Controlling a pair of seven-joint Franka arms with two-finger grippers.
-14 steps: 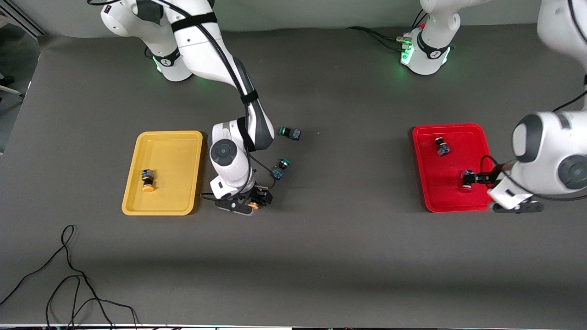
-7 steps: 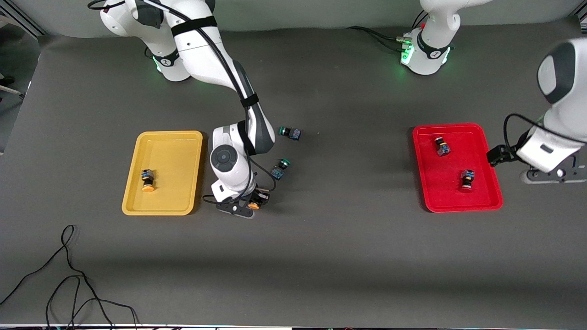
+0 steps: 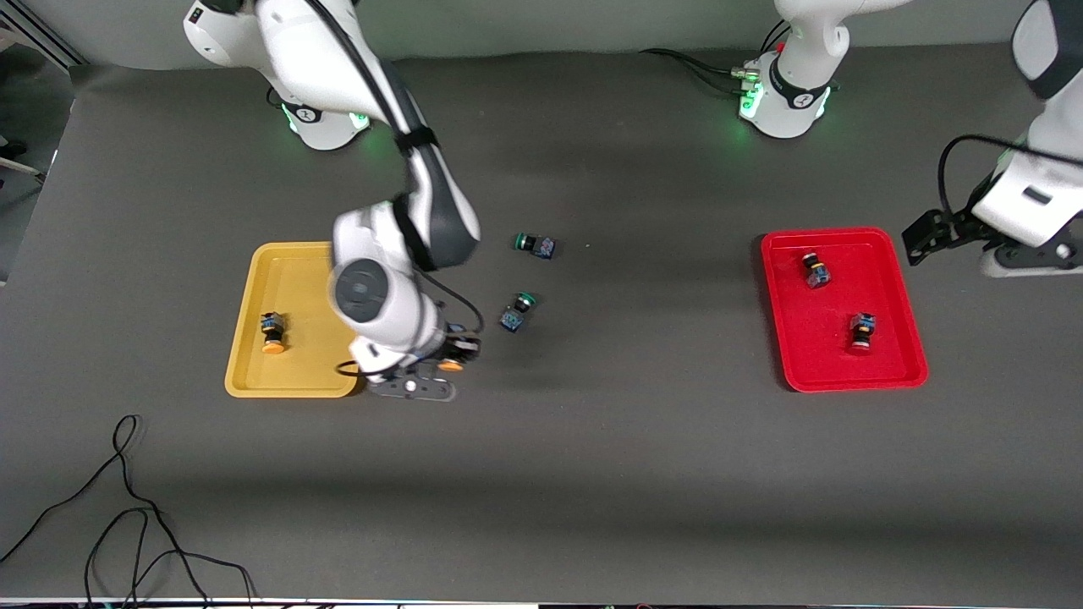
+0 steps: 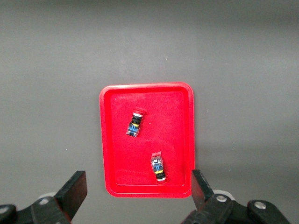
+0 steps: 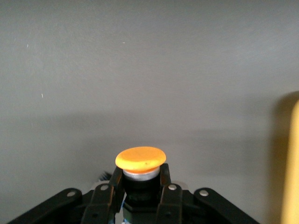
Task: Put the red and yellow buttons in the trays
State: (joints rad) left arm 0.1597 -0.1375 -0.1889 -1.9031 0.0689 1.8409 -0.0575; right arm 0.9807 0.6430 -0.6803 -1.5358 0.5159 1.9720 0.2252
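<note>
My right gripper (image 3: 440, 365) is shut on a yellow button (image 3: 451, 365), just off the yellow tray (image 3: 296, 262) on the side toward the red tray. In the right wrist view the fingers (image 5: 117, 179) clamp its dark body under the orange cap (image 5: 140, 158). Another yellow button (image 3: 272, 331) lies in the yellow tray. The red tray (image 3: 842, 372) holds two red buttons (image 3: 816, 271) (image 3: 860, 330), which also show in the left wrist view (image 4: 134, 124) (image 4: 159, 169). My left gripper (image 3: 1028, 258) is open and empty, raised beside the red tray toward the left arm's end; it shows in the left wrist view (image 4: 138, 182).
Two green-capped switches (image 3: 536, 245) (image 3: 516, 311) lie on the dark table between the trays, near my right arm. The yellow tray's rim shows in the right wrist view (image 5: 292, 163). A loose black cable (image 3: 127, 507) lies near the front edge at the right arm's end.
My right gripper has closed on the yellow button and lifted it. My left gripper has pulled away from the red button in the red tray and risen toward the left arm's end.
</note>
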